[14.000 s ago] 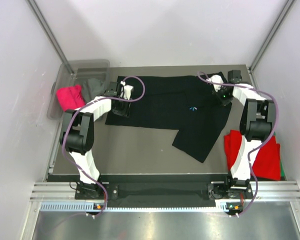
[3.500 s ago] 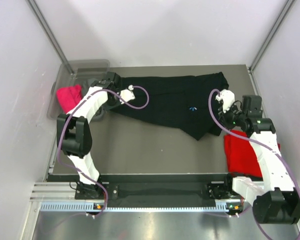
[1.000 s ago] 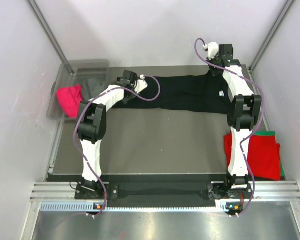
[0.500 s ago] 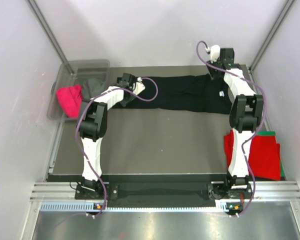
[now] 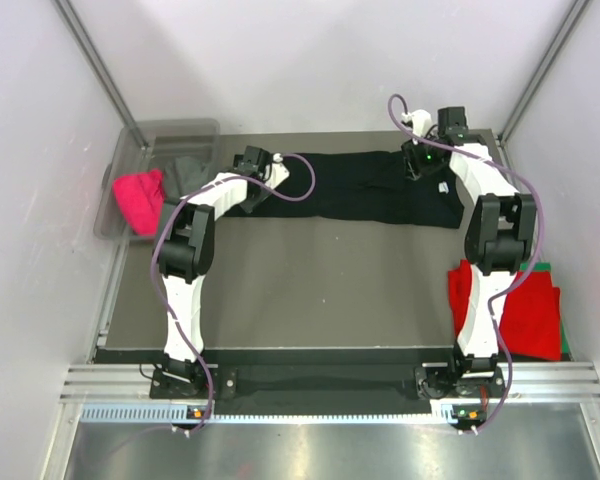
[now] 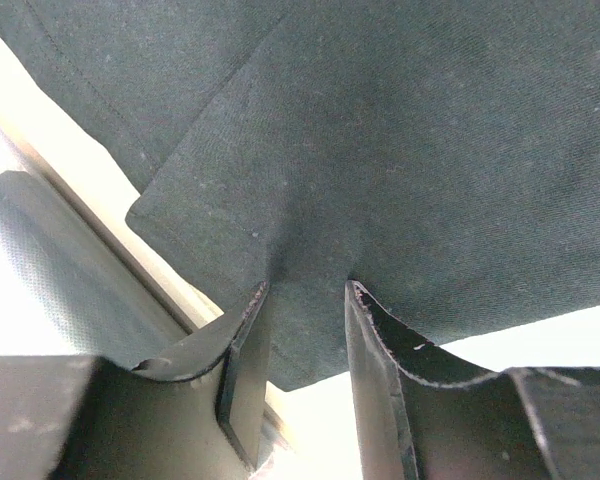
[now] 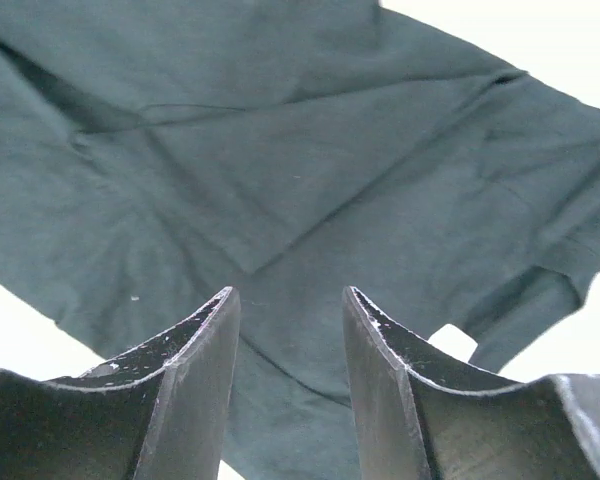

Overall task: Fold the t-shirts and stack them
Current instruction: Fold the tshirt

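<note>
From my station I see the black t-shirt (image 5: 365,188) stretched out as a long narrow band along the far side of the table (image 5: 310,290), with one arm at each end of it. The left gripper (image 6: 305,290) sits low on the shirt's left end, jaws about half apart; the cloth puckers up toward the gap, but the fingers are not closed on it. The right gripper (image 7: 285,295) hangs over the right end, also part open, with nothing between its fingers. A red t-shirt (image 5: 525,310) lies at the near right with a green one (image 5: 530,267) peeking out behind it, and the pink (image 5: 140,198) and grey (image 5: 188,172) shirts sit in the plastic tub (image 5: 170,130) at the far left
</note>
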